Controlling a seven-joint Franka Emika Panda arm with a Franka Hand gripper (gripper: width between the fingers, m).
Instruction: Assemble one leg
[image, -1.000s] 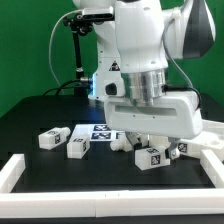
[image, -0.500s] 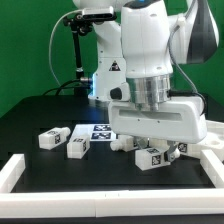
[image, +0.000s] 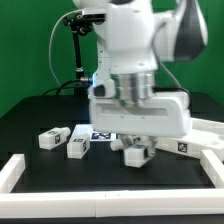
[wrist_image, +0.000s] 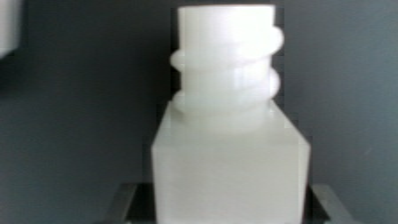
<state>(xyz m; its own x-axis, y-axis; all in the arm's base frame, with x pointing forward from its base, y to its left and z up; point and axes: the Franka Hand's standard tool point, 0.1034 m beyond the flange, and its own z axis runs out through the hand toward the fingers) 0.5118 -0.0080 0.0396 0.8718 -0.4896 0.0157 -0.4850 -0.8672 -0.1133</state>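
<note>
My gripper (image: 136, 146) is shut on a leg (image: 134, 155), a white chunky post held low over the black table near its front middle. In the wrist view this leg (wrist_image: 228, 150) fills the picture, with its square body between my two dark fingers (wrist_image: 135, 203) and its stubby ribbed round end pointing away from the gripper (wrist_image: 231, 208). Two more legs lie to the exterior view's left, one (image: 52, 137) further left and one (image: 78, 147) nearer me. A fourth tagged leg (image: 183, 148) lies just behind the held one.
The marker board (image: 100, 131) lies flat behind the held leg. A white raised border (image: 30, 165) runs along the table's front and sides. A large flat white panel (image: 208, 128) lies at the right, partly behind the arm. A black stand (image: 76, 55) rises at the back.
The arm and gripper have shifted toward the exterior view's left. The leg between the fingers has moved left with them, away from the white panel at the right.
</note>
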